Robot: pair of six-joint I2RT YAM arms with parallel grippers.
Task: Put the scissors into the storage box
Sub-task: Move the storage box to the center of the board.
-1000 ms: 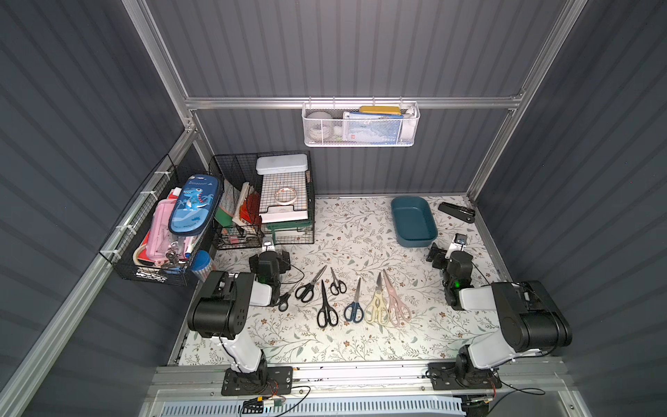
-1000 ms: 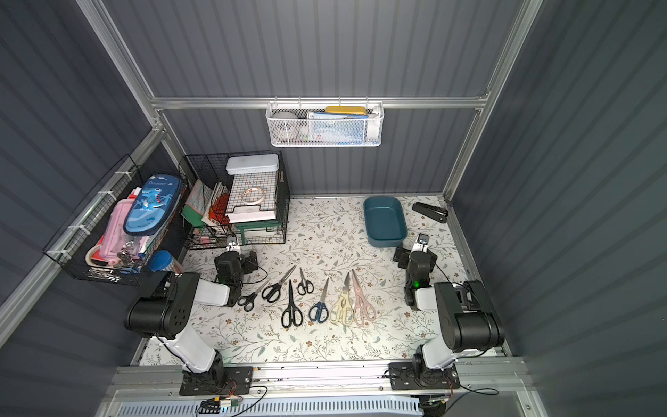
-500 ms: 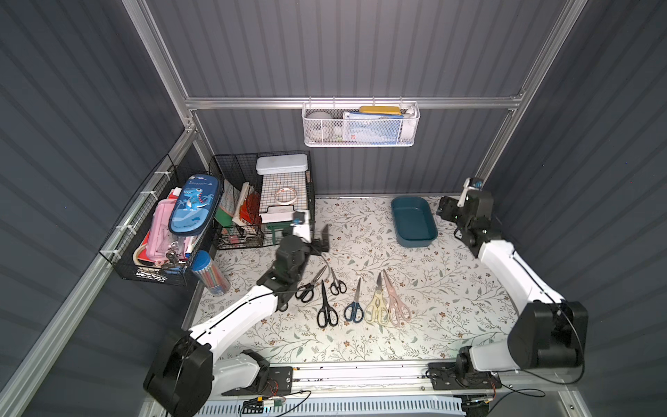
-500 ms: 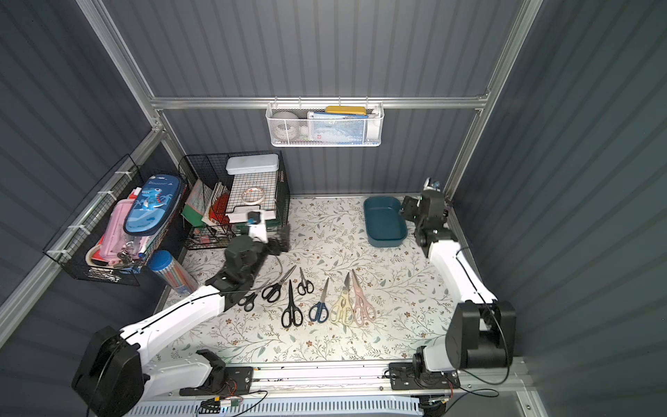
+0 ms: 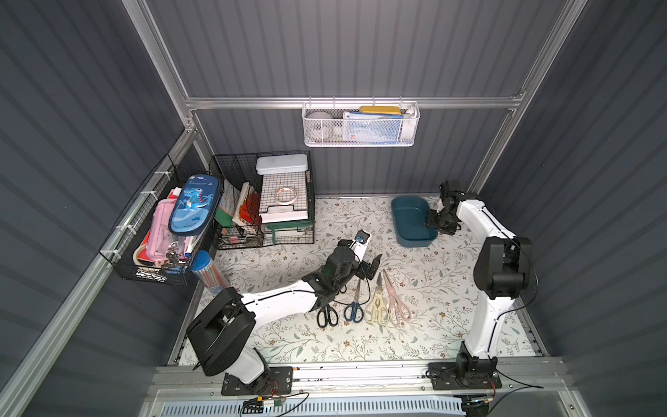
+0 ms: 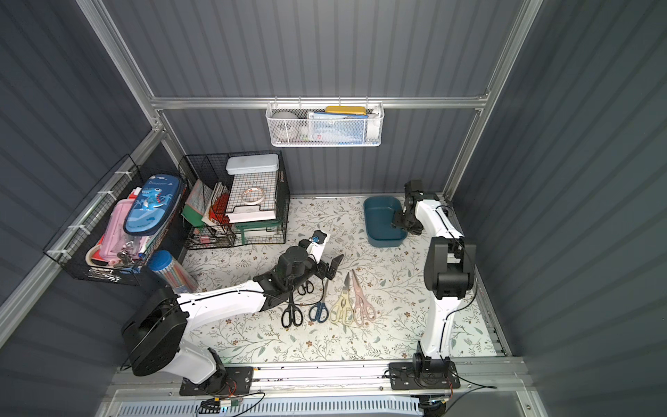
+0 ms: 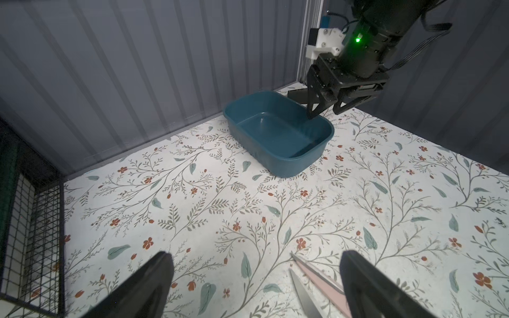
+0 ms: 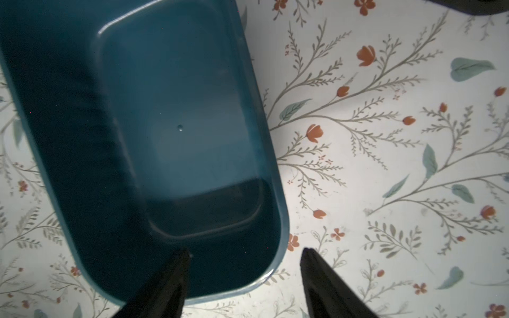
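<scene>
Near the table's (image 5: 451,307) far right corner, the storage box (image 5: 415,241) sits empty, scissors (image 5: 377,307) uncollected; left gripper (image 7: 256,261) and right gripper (image 8: 246,252) both gape.

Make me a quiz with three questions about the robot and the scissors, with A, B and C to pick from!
1. Where is the right hand?
A) above the black scissors
B) at the rim of the storage box
C) inside the white basket

2. What colour are the shears at the end of the scissor row nearest the right arm?
A) pink
B) green
C) orange

3. How is the storage box?
A) empty
B) full of scissors
C) tipped over

Answers:
1 B: the hand straddles the box's rim, one side inside and one outside.
2 A: their handles are pink in both top views.
3 A: the right wrist view shows only the bare bottom.
</scene>
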